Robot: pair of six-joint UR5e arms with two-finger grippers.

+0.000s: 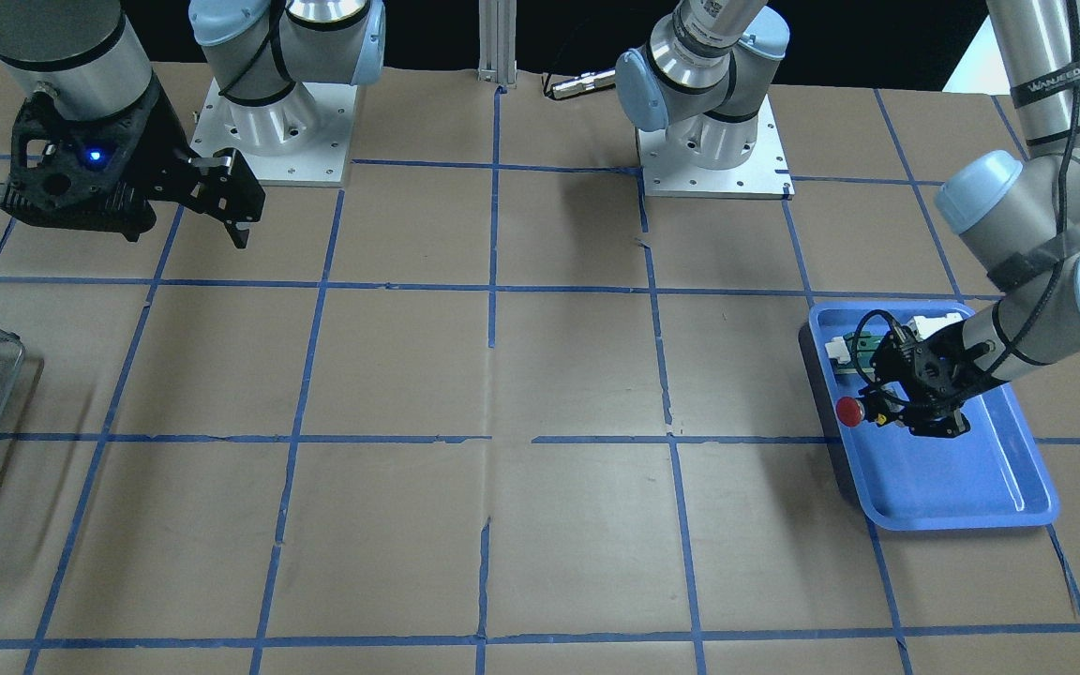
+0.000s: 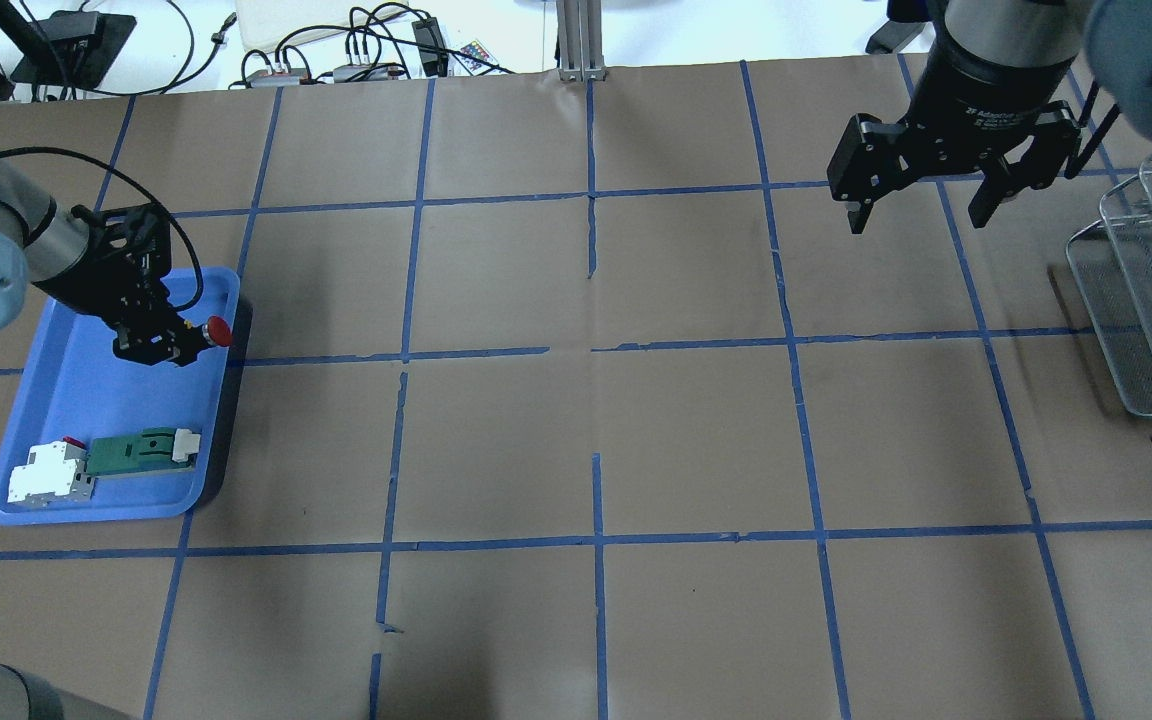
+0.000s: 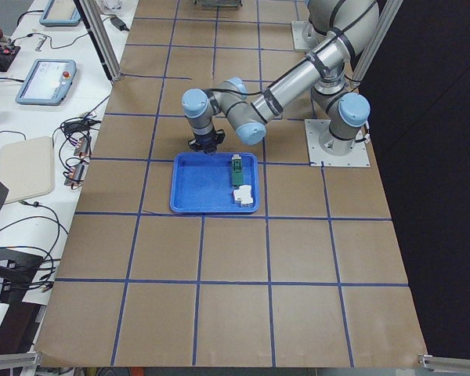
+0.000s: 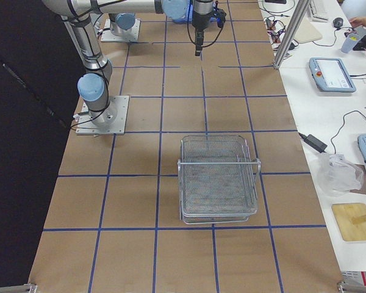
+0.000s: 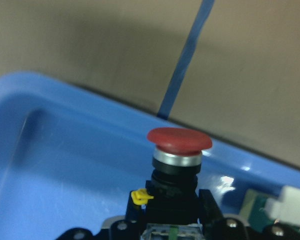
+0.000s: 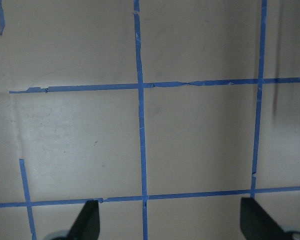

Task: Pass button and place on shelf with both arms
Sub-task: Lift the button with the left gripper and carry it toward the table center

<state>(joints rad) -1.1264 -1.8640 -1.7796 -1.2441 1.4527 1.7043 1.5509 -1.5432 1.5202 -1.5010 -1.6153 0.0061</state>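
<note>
The button (image 2: 220,331), with its red mushroom cap on a black body, is held in my left gripper (image 2: 188,345), which is shut on its body. The cap points outward over the inner rim of the blue tray (image 2: 56,400). The left wrist view shows the button (image 5: 179,140) between the fingers (image 5: 208,202), with a yellow bit on its side. The front view shows the same grip (image 1: 882,412). My right gripper (image 2: 919,220) is open and empty, hanging above the table near the silver wire shelf (image 2: 1146,300). The shelf stands at the table's right end (image 4: 218,177).
A green-and-white block (image 2: 141,450) and a white block with red (image 2: 46,480) lie in the near end of the tray. Both arm bases (image 1: 282,141) are bolted on at the robot's side. The brown paper carries a blue tape grid (image 2: 596,350).
</note>
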